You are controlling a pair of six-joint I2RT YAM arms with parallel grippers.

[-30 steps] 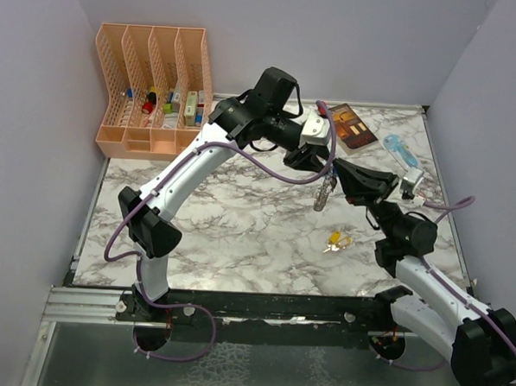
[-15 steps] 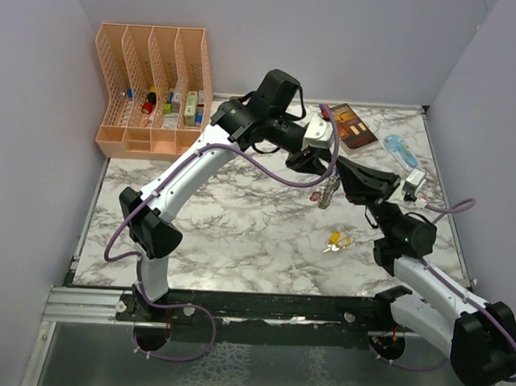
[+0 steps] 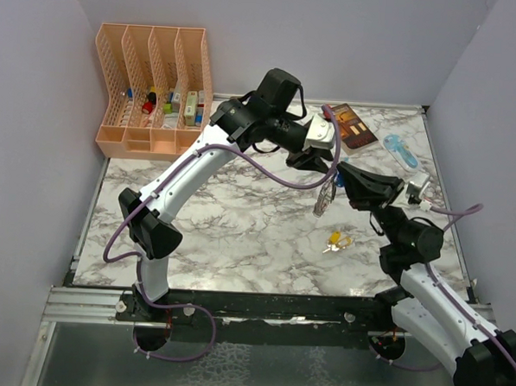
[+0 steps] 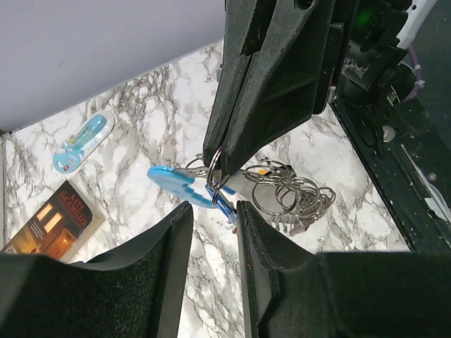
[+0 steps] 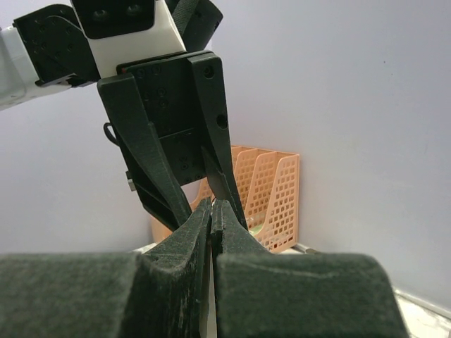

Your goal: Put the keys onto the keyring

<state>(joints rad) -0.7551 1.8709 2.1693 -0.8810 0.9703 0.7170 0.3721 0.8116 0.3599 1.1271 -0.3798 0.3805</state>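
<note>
keyring [image 3: 324,196]: hangs in mid-air, right of centre in the top view, over the marble tabletop [image 3: 239,231] | right claw [image 4: 215,167]: pressed together on its thin ring, bunch dangling at the tips | left claw [image 4: 213,211]: fingers parted, flanking the blue piece's end, contact unclear

The keyring [image 3: 324,198] hangs in the air, its thin ring pinched between the tips of the right gripper [image 4: 215,167]; a light-blue piece sticks out sideways, and grey rings and metal pieces bunch beside it. A yellow-headed key [image 3: 336,241] lies flat below, apart
</note>
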